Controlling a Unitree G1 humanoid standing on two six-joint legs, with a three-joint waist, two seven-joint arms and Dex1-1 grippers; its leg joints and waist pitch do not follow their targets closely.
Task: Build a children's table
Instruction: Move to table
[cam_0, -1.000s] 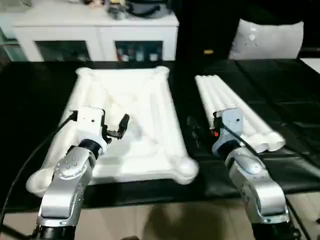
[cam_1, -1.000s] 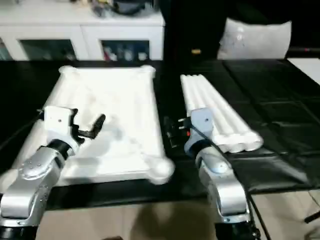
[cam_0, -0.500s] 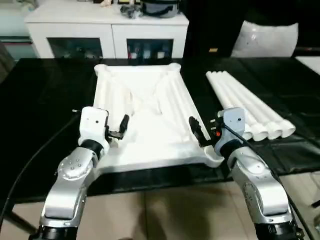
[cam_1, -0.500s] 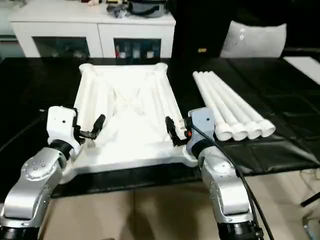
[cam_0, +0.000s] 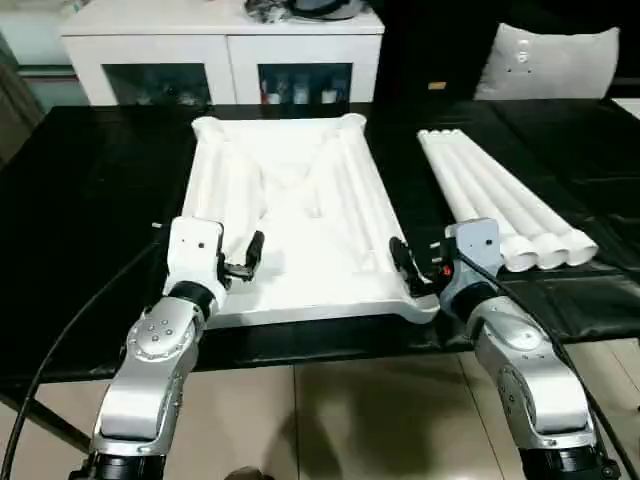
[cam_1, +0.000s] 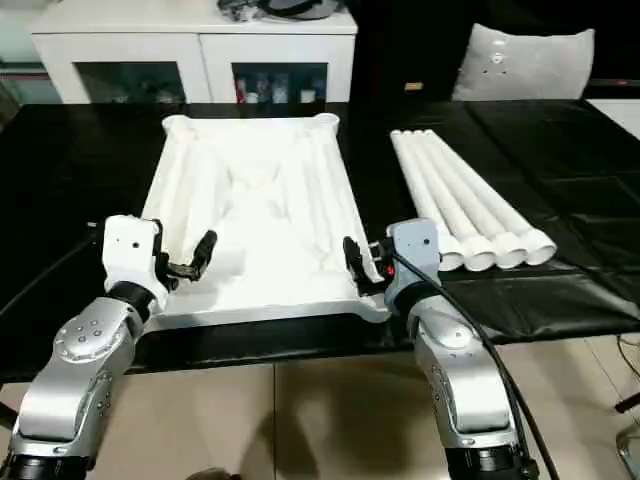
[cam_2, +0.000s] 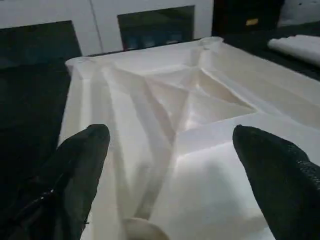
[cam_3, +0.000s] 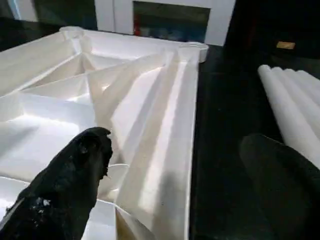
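The children's table lies in parts on a black work table. Its white top (cam_0: 300, 170) rests upside down, ribbed underside up. Four white legs (cam_0: 490, 195) lie side by side to its right. My left gripper (cam_0: 243, 262) hangs open just above the top's near left part, the ribs and a corner socket (cam_2: 137, 230) showing between its fingers (cam_2: 75, 165). My right gripper (cam_0: 408, 272) is open at the near right corner. It straddles the top's long right rim (cam_3: 170, 150), one finger (cam_3: 75, 170) over the inside and the other over the black table. Nothing is held.
A white cabinet (cam_0: 220, 50) with glass doors stands behind the black table (cam_0: 90, 200). A grey cushion (cam_0: 555, 60) sits at the back right. A black cable (cam_0: 70, 330) runs along my left arm. Tiled floor (cam_0: 330, 420) shows below the table's near edge.
The whole picture has shifted, so the camera moved. Both grippers now sit closer to the top's near edge, the right one over its near right corner. Both stayed open.
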